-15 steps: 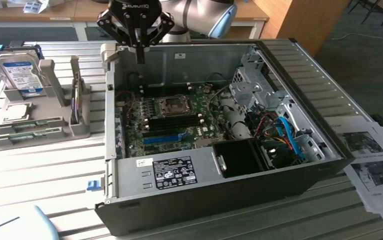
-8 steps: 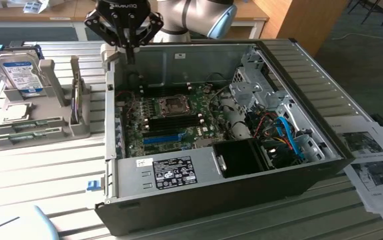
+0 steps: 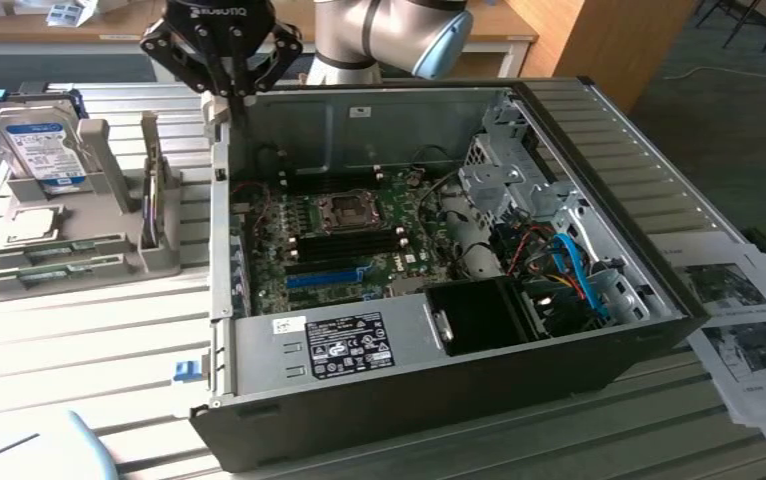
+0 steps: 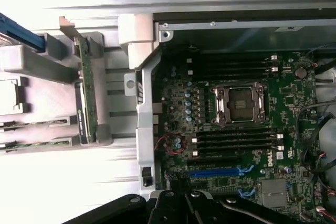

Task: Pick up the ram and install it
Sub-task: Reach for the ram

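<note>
The ram [image 3: 151,200] is a thin green stick standing on its long edge in a slot of the grey holder [image 3: 103,262], at the exterior view's left of the open computer case [image 3: 397,350]. In the wrist view the ram [image 4: 86,93] stands at the holder's lower left. My gripper [image 3: 231,90] hangs above the case's rear corner, higher than the ram and toward the case from it. Its black links converge to a point with nothing between them. Black memory slots [image 4: 236,140] lie beside the processor socket [image 4: 239,103] on the motherboard.
A silver hard drive [image 3: 39,145] with a blue-and-white label leans in the same holder. Two green ram sticks stand on edge at the holder's front. A bright-blue slot [image 3: 327,275] is on the motherboard. A black fan duct [image 3: 483,315], cables and a drive cage [image 3: 510,170] crowd the case. Printed sheets [image 3: 743,330] lie on the slatted table.
</note>
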